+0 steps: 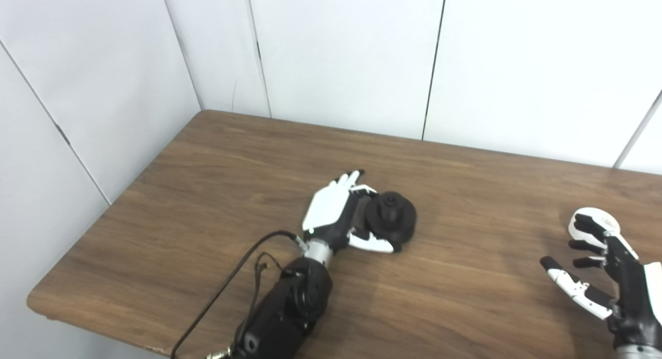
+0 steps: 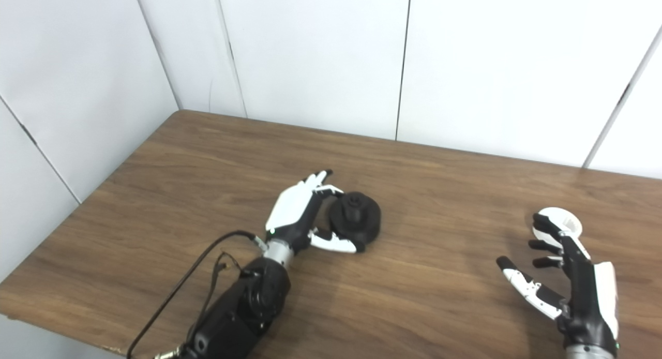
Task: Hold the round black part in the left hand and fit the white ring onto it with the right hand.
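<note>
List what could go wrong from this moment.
1. The left hand only cups the round black plastic part, which sits on the brown wooden table; closing unevenly may push it away instead of gripping it.
2. The right hand is open, its fingers partly over the white plastic ring; a poor pinch could slide the ring toward the table's right side.

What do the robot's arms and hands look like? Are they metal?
Both hands, left and right, are black with white shells on the back and white thumb covers. A silvery wrist ring joins the left hand to a bulky black forearm, where thin black cables loop out.
</note>
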